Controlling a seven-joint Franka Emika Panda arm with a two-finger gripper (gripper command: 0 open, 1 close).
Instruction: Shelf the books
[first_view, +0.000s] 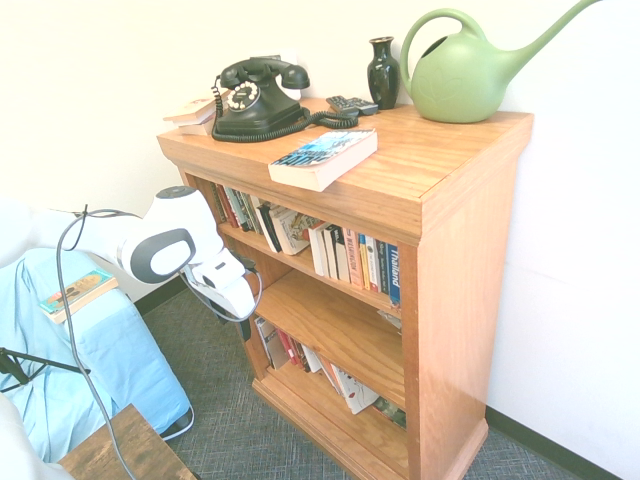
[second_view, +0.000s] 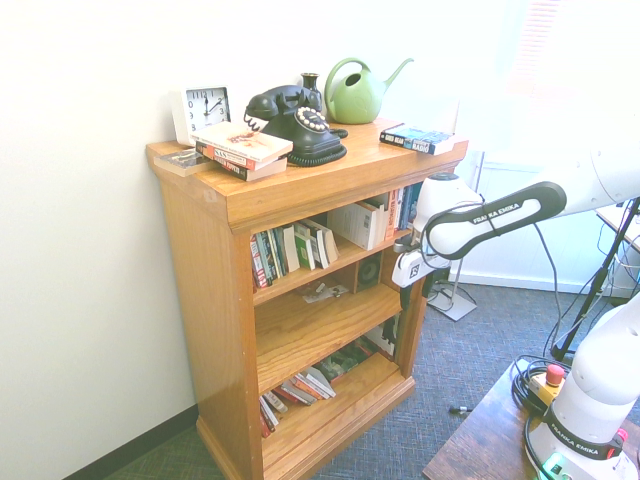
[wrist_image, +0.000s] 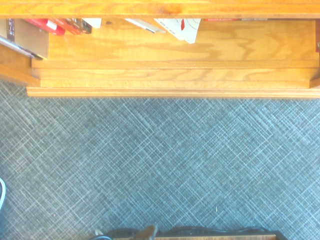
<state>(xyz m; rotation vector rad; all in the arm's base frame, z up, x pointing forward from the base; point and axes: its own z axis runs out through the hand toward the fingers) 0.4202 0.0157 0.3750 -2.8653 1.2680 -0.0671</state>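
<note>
A thick paperback book (first_view: 323, 157) with a light-blue-and-black cover lies flat on top of the wooden bookshelf (first_view: 450, 230), near its front edge; the second exterior view shows this book (second_view: 417, 139) at the top's right end. My gripper (first_view: 244, 328) hangs in front of the shelf's open side, about level with the middle shelf, and points down at the floor. It is well below the book and holds nothing. Its jaws stand open. From the other side, the gripper (second_view: 405, 298) is beside the shelf's front corner post.
A black telephone (first_view: 255, 98), dark vase (first_view: 383, 72), green watering can (first_view: 470, 75), clock (second_view: 207, 108) and stacked books (second_view: 242, 150) crowd the top. Upright books (first_view: 350, 255) fill the upper shelf; leaning books (wrist_image: 180, 27) sit on the bottom one. Another book (first_view: 78, 293) lies on blue-covered furniture.
</note>
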